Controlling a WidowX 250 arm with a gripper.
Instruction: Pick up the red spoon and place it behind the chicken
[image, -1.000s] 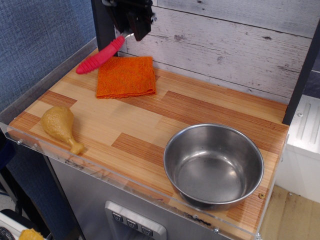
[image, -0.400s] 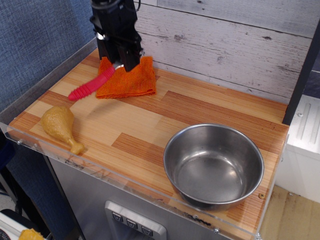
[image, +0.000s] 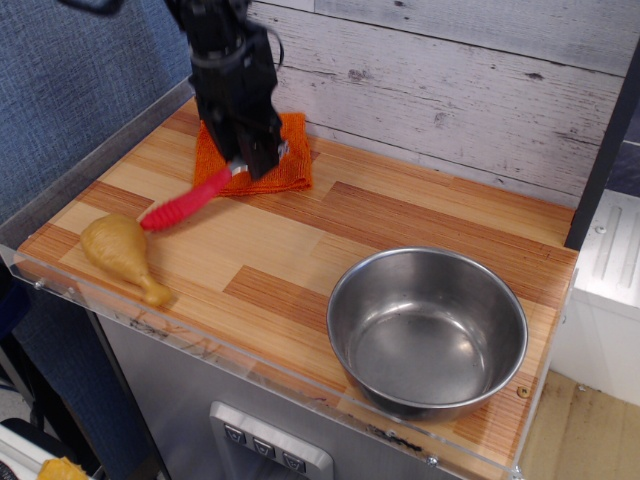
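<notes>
While clamped in the black gripper (image: 250, 160), the red ribbed-handled spoon (image: 185, 201) has come lower and nearer — its tip now just behind the tan toy chicken drumstick (image: 120, 255) — over the striped wooden tabletop (image: 300, 250).

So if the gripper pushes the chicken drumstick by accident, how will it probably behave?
The chicken looks like small moulded plastic, so probably light and stiff; a nudge would likely slide it on the smooth wooden counter. Its plump rounded end may let it roll or pivot around the narrow knob. It lies near the counter's front edge, so it could fall.
</notes>
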